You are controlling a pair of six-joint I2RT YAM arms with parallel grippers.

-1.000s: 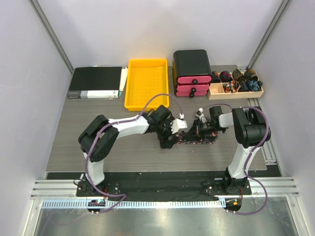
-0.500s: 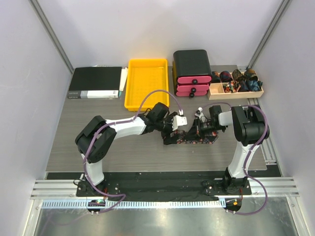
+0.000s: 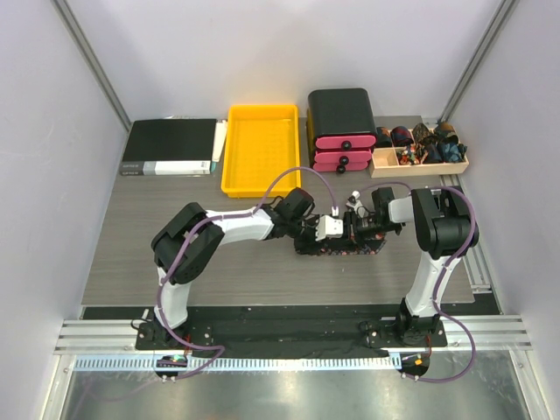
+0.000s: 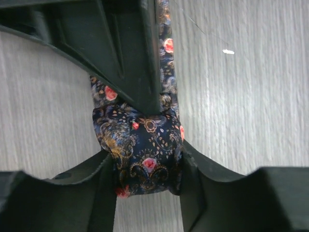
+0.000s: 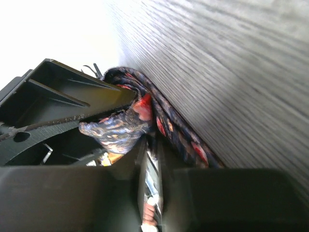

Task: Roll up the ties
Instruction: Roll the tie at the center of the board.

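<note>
The tie (image 3: pixel 341 248), dark with red and pink flowers, lies mid-table between both arms, partly wound into a roll (image 4: pixel 145 140). Its flat tail (image 4: pixel 166 48) runs away along the table. My left gripper (image 4: pixel 147 166) is shut on the roll, one finger pressing each side. It sits at the tie (image 3: pixel 341 234) in the top view. My right gripper (image 5: pixel 148 142) meets it from the right (image 3: pixel 357 233). Its fingers (image 4: pixel 130 58) are almost together and poke into the roll's centre, with the tie's coils (image 5: pixel 166 128) wrapped round their tips.
Along the back stand a black binder (image 3: pixel 171 146), a yellow tray (image 3: pixel 261 149), a black box with pink drawers (image 3: pixel 341 127) and a wooden box (image 3: pixel 420 162) holding several rolled ties. The right wall's rail runs close beside the right arm.
My left arm has swung right to the roll, and its wide-open jaws have closed round it. The right arm has stayed in place.
</note>
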